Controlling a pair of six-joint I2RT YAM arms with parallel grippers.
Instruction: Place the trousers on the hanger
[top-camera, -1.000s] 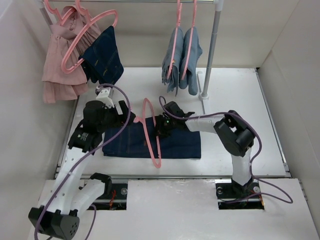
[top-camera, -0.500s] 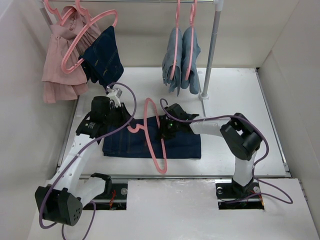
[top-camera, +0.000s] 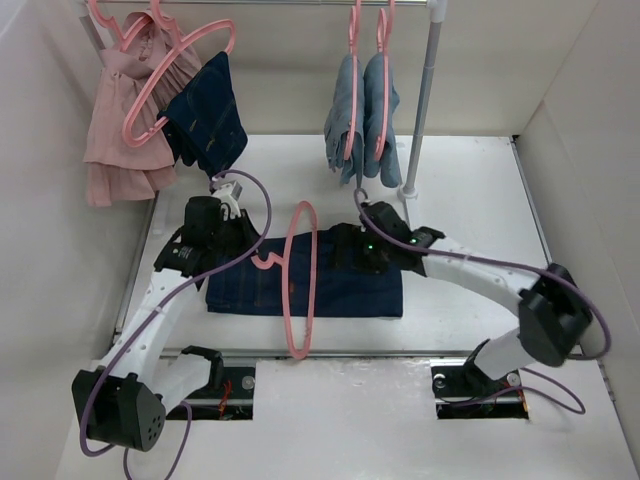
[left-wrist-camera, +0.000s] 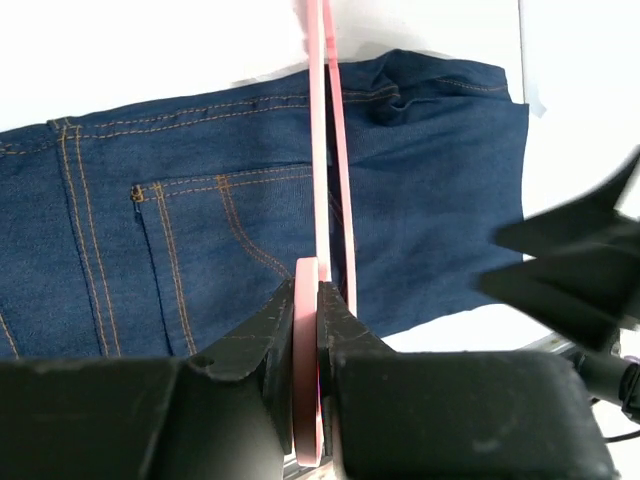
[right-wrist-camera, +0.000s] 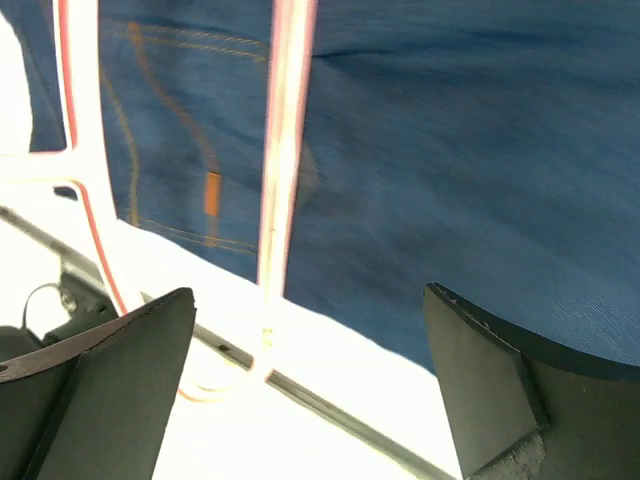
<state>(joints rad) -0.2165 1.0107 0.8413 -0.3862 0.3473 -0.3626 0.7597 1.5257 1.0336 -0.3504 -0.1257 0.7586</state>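
The trousers (top-camera: 350, 288), dark navy jeans with orange stitching, lie folded flat on the white table (top-camera: 470, 190); the wrist views show them too (left-wrist-camera: 190, 230) (right-wrist-camera: 460, 140). A pink hanger (top-camera: 300, 285) stands on edge above them, reaching past their near edge. My left gripper (top-camera: 252, 255) is shut on the hanger's hook end, and the pink plastic (left-wrist-camera: 308, 300) sits pinched between its jaws (left-wrist-camera: 306, 292). My right gripper (top-camera: 342, 256) hovers just right of the hanger over the trousers, open (right-wrist-camera: 300, 375). A hanger bar (right-wrist-camera: 285, 150) crosses ahead of its fingers, not touching them.
A rail at the back carries a pink garment (top-camera: 125, 125), a small dark navy garment (top-camera: 210, 115) and light blue-grey jeans (top-camera: 365, 110) on pink hangers. The rail's pole (top-camera: 422, 100) stands on the table behind the right arm. White walls close in both sides.
My left gripper closed on the hanger's hook. My right gripper opened, let the hanger go and drew back to the right. The hanger swung to stand more in line with the view.
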